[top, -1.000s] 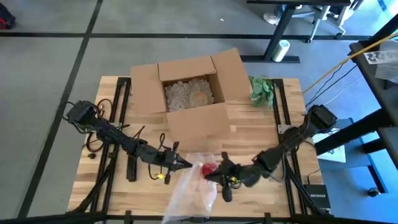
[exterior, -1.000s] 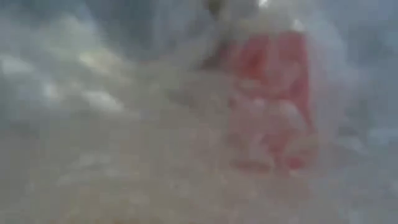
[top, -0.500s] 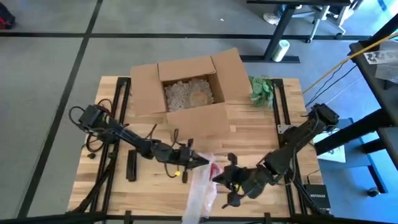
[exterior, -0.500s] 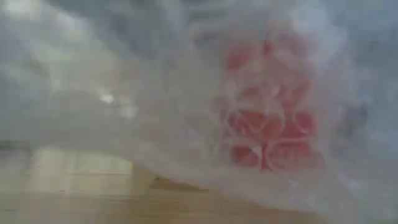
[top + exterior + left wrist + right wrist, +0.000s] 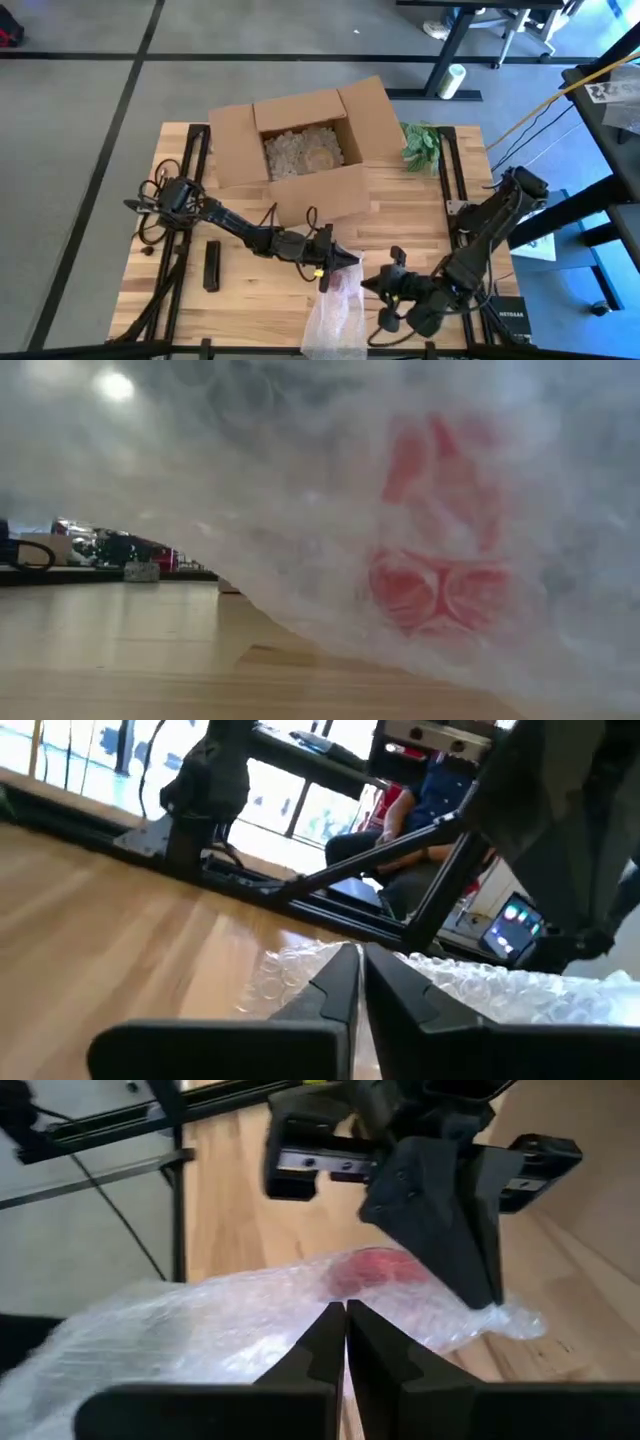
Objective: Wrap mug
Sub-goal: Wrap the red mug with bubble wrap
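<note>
A red mug (image 5: pixel 374 1268) lies inside a sheet of clear bubble wrap (image 5: pixel 334 314) near the table's front edge; the low view shows the mug (image 5: pixel 440 565) red through the wrap (image 5: pixel 250 510). My left gripper (image 5: pixel 347 263) reaches in from the left and is shut at the wrap's far end. My right gripper (image 5: pixel 384 288) comes from the right and is shut at the wrap's right side. The wrap's near end hangs over the table's front edge. My left gripper pinches the wrap's far edge (image 5: pixel 300 960) between its two shut fingers, coming slanting down from the table's left. The wrap lies on the table beyond the fingertips (image 5: pixel 486 1285). My right gripper pinches the wrap (image 5: pixel 300 1305) beside the mug between its shut fingers, coming level from the table's right; how many layers, I cannot tell.
An open cardboard box (image 5: pixel 298 150) filled with packing material stands at the far middle. A green bundle (image 5: pixel 420 145) lies to its right. A black bar (image 5: pixel 211 266) lies on the table's left part. Bare wood (image 5: pixel 410 215) shows between box and grippers.
Both grippers have gone toward the table's right edge, staying shut, the right one also slightly nearer the front edge. The wrap with the mug has been dragged right along the table, and the sheet has drawn in narrower over the mug.
</note>
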`<state>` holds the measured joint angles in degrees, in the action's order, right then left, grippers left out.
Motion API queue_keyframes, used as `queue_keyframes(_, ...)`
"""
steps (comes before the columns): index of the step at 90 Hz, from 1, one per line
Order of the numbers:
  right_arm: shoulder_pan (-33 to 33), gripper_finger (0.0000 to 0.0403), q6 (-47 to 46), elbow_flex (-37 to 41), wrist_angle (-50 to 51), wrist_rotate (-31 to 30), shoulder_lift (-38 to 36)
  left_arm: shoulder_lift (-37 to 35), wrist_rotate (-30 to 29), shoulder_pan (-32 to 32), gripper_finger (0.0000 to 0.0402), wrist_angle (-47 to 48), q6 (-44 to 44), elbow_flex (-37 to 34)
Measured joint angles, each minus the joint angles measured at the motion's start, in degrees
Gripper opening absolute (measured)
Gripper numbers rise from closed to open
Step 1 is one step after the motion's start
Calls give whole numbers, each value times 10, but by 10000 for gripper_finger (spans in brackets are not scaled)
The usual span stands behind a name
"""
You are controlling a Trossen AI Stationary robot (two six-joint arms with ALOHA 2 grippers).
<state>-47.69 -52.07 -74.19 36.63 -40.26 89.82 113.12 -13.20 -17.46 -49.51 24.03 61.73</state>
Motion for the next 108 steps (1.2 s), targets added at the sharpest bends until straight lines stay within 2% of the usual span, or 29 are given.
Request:
queue_keyframes(13, 1, 0, -1, 0, -4, 9, 0, -1, 14, -4, 17, 0, -22, 0)
queue_keyframes(28, 1, 0, -4, 0, -5, 9, 0, -1, 18, -5, 62, -2, -54, 0)
queue_keyframes(49, 1, 0, 0, 0, -5, 9, 0, -1, 3, 1, 118, -11, -55, 0)
queue_keyframes(59, 1, 0, 1, 0, -5, 9, 0, -1, -14, 8, 128, -28, -54, 0)
queue_keyframes(75, 3, 0, 2, 0, -5, 9, 0, -8, -10, 11, 129, -73, -70, 0)
queue_keyframes(84, 12, 0, 0, 0, -1, 11, 0, -29, 5, 3, 129, -32, -98, 0)
queue_keyframes(108, 62, 0, 25, 0, 7, 48, 2, -115, 1, -45, 129, 151, -144, 0)
